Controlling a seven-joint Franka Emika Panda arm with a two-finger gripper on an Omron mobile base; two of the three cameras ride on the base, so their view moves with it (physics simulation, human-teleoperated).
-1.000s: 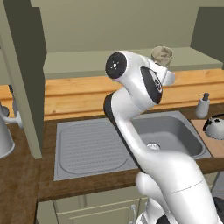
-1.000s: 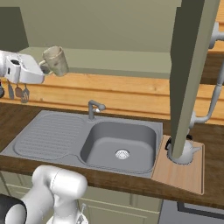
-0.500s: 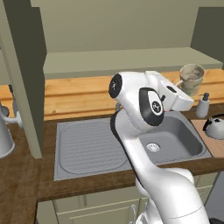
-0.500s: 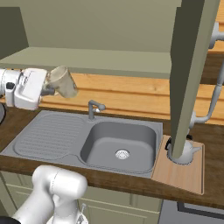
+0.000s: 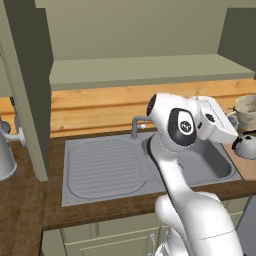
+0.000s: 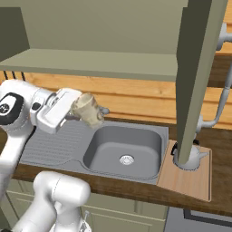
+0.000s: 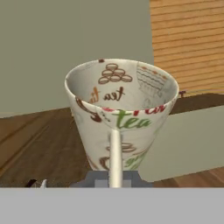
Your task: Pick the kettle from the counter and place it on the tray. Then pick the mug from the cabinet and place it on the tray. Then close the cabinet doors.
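My gripper is shut on the mug, a cream cup with a brownish pattern, and holds it tilted in the air above the left side of the sink. The left base view has the mug at the right edge, just above the silvery kettle, with the gripper beside it. Close up, the mug shows its open mouth and the word "tea". The kettle stands on the pale wooden tray, partly hidden by the open right cabinet door. The cabinet shelf lies bare.
The left cabinet door hangs open over the dark wood counter. A tall grey cone-shaped vessel stands at the far left. The ridged drainer and tap lie behind my arm.
My arm has swung right and down from in front of the cabinet shelf, carrying the mug to above the sink, nearer the kettle.
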